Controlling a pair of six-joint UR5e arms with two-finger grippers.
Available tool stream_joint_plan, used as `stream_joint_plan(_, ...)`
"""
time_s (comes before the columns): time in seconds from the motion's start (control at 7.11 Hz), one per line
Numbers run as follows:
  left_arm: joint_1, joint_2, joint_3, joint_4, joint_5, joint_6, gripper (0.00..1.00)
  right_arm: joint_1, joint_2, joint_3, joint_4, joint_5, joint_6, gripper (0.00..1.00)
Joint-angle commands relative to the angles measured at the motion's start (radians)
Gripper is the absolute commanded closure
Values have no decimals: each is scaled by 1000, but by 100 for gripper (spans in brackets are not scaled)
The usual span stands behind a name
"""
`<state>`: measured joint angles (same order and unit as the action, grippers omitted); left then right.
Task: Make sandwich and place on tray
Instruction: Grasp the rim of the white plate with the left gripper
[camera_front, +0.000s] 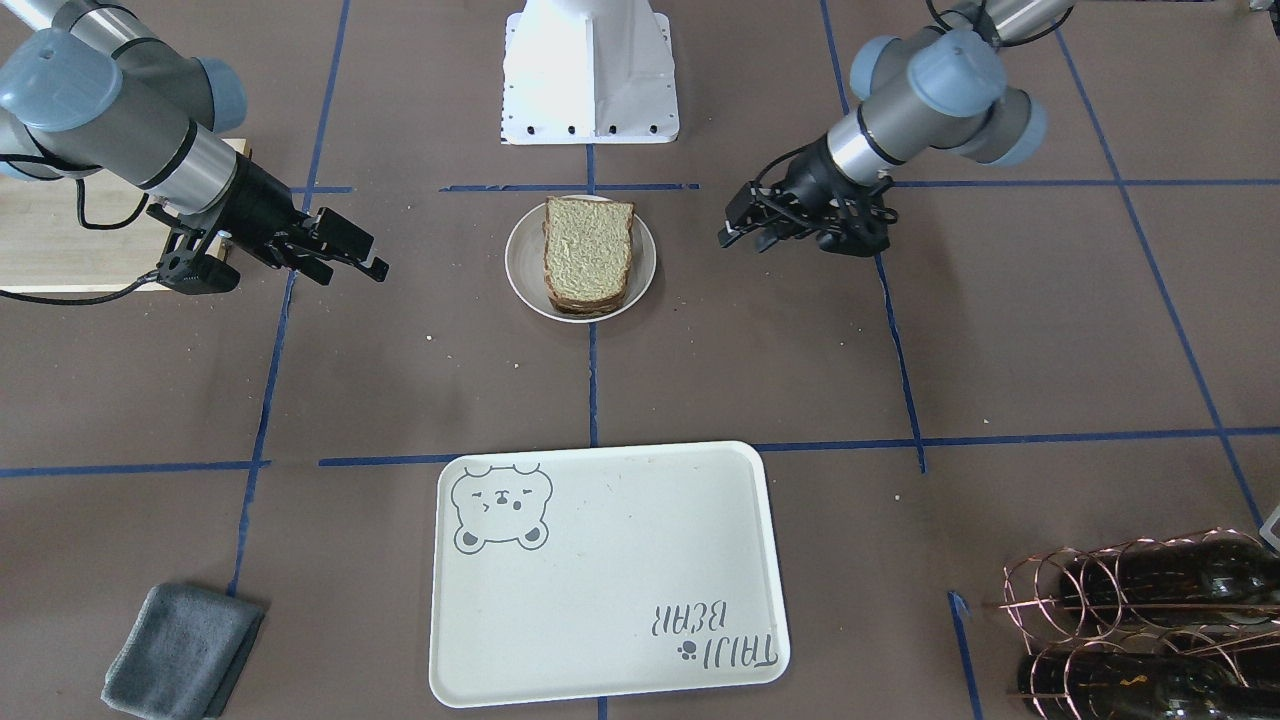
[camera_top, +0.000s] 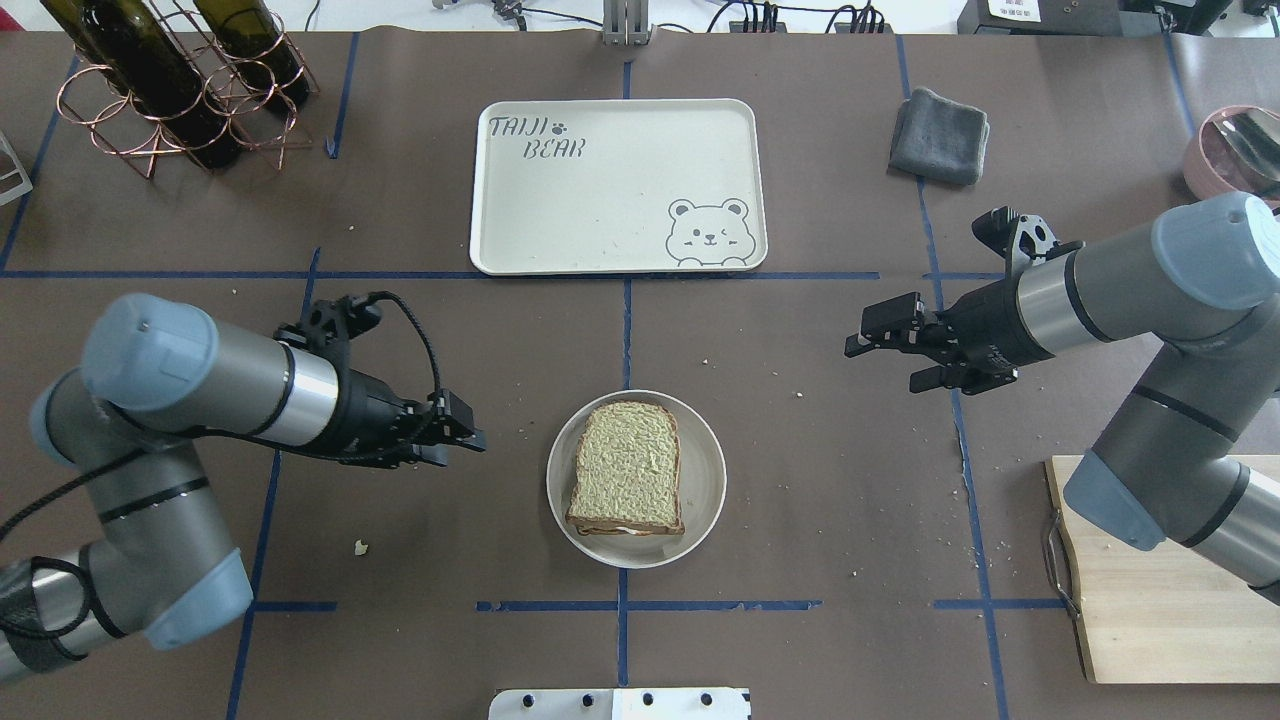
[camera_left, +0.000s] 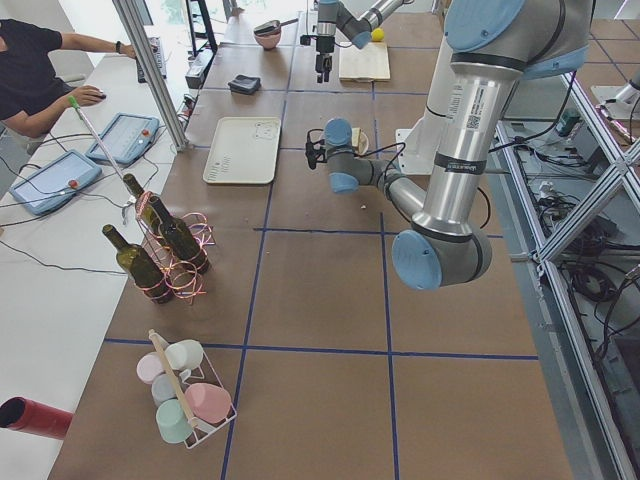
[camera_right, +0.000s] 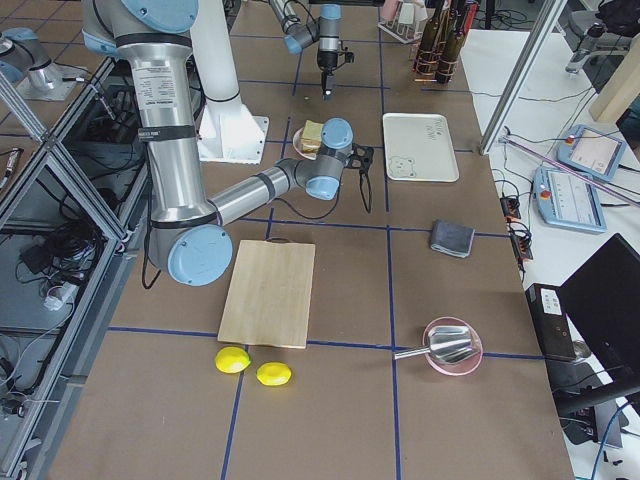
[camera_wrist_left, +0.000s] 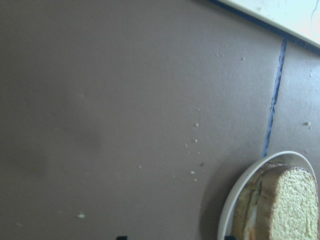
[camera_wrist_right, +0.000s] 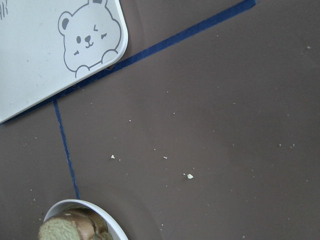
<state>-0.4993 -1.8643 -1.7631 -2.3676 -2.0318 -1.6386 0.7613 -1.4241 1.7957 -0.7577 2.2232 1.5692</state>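
Reading the overhead view with twelve o'clock away from the robot, the left gripper (camera_top: 462, 445) hangs over bare table with its fingers apart and nothing between them. Its wrist lies low and points mostly downward, tilted toward three o'clock.

The right gripper (camera_top: 882, 362) mirrors it, pointing toward nine o'clock with its fingers clearly spread and empty.

Between the two sits the sandwich (camera_top: 628, 467), two tan bread slices with dark crusts stacked on a round beige plate (camera_top: 712, 470). A thin line of white egg shows at the near edge. From the left gripper it lies at about four o'clock, just beside the fingertips. From the right gripper it lies at about eight o'clock and well apart. We judge the left arm the nearer of the two.

The sandwich's long axis runs roughly twelve to six, so its long crust sides face the two grippers.

The large cream rectangular tray with the grey bear drawing (camera_top: 610, 200) lies at twelve o'clock from the plate, apart from it. We see nothing on it. We take the stacking as done and the carry to the tray as not yet begun.
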Motion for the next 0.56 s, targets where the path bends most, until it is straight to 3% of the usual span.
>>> stream_joint_plan(0.0,103,-77,42,50,140,-41,44,0,-1,-6,1,-7,-8,0)
stream_joint_plan(0.42,122,-107,99,50,142,-37,54,-2,-4,-4,1,-8,-8,0)
